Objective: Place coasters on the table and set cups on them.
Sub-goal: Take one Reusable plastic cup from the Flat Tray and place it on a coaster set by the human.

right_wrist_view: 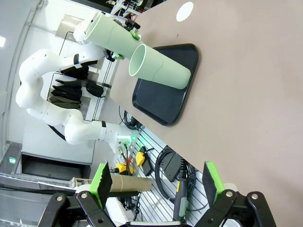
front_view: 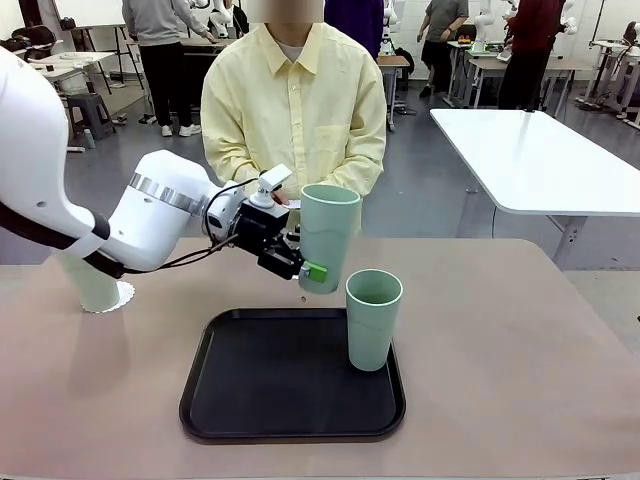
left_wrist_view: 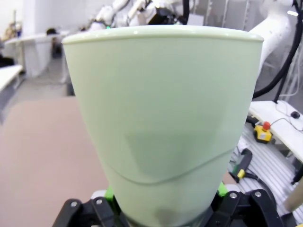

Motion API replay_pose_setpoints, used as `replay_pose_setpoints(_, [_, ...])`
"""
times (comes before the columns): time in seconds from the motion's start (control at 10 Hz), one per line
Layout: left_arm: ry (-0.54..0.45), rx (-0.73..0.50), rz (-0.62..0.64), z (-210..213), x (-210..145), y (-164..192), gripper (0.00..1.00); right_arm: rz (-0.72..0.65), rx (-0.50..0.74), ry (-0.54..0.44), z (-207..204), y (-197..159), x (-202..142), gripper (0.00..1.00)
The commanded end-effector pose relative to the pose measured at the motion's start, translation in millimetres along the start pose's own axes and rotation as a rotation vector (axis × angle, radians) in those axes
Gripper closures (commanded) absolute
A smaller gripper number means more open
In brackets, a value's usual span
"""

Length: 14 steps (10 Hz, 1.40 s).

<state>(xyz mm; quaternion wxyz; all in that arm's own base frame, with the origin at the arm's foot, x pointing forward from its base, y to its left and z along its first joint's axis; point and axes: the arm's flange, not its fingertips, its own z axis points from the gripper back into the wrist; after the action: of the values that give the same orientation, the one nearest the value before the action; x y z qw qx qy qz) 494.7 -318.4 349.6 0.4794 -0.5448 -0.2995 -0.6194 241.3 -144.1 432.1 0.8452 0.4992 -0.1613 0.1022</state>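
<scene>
Glossy white arm [front_view: 150,215], black green-padded fingers [front_view: 315,271]

The tray [front_view: 250,400] is lying on the table [front_view: 520,350], near centre. The first cup [front_view: 373,318] is standing in the tray's right part. The second cup [front_view: 328,235] is hanging in the left gripper [front_view: 312,265] above the tray's far edge. The third cup [front_view: 92,285] is standing on a coaster [front_view: 125,295] at far left. A bare coaster [right_wrist_view: 184,11] is lying on the table beyond the tray, apart from it.
</scene>
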Motion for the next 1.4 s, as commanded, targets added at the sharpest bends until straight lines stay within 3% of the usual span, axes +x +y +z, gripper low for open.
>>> replay_pose_setpoints(0.0, [-0.021, -0.047, -0.138, 11.4, 3.1, 48.9, 0.2, 0.0, 0.011, -0.004, 0.2, -0.1, 0.2, 0.0])
replay_pose_setpoints(0.5, [0.07, -0.175, -0.228, 36.4, 6.9, 122.7, 0.2, 0.0, 0.011, -0.004, 0.2, -0.1, 0.2, 0.0])
replay_pose_setpoints(1.1, [0.067, -0.149, -0.24, 35.1, -1.1, 114.3, 0.2, 0.0, 0.011, -0.004, 0.2, -0.1, 0.2, 0.0])
replay_pose_setpoints(1.3, [0.095, -0.242, -0.253, 43.2, -8.0, 135.2, 0.19, 0.0, 0.011, -0.004, 0.2, -0.1, 0.2, 0.0])
